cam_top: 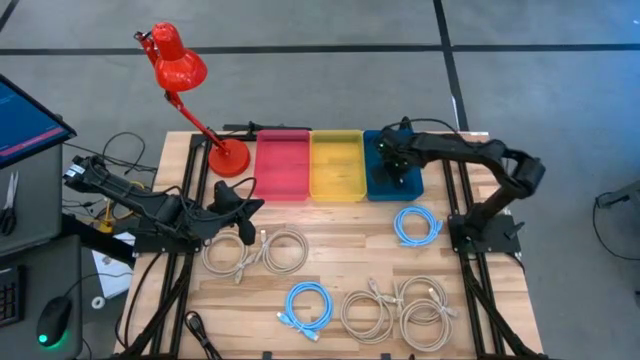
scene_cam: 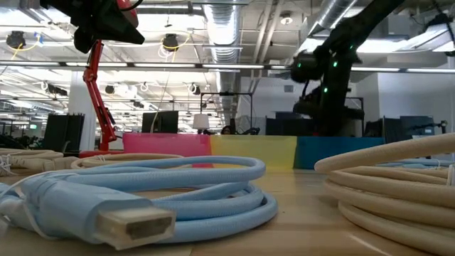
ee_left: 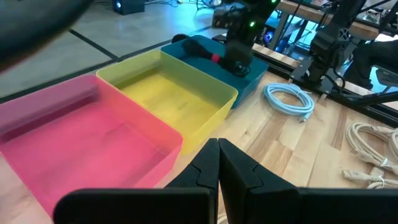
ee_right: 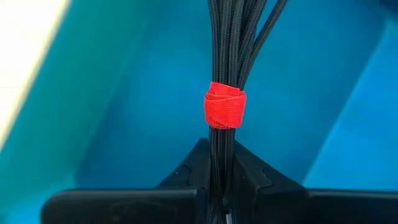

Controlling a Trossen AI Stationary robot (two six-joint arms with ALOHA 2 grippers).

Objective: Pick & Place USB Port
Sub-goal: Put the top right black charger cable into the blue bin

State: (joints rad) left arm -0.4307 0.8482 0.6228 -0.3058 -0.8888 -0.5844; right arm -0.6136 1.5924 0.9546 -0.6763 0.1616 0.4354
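Right gripper (ee_right: 219, 163) over blue bin (cam_top: 378, 182), jaws clamped on black cable bundle (ee_right: 231, 56), not released. Left gripper (ee_left: 217, 163) idle near pink bin (ee_left: 81, 143), jaws closed. Seven coils left on tabletop (cam_top: 340, 262).

Right arm reaches from its base at the table's right edge toward the far edge, elbow bent, wrist angled down; right gripper (cam_top: 392, 165) has its fingers (ee_right: 245, 168) pressed together on a black cable bundle (ee_right: 227, 68). Left arm stretches in from the left edge, left gripper (cam_top: 243, 203) clamped together, holding nothing.
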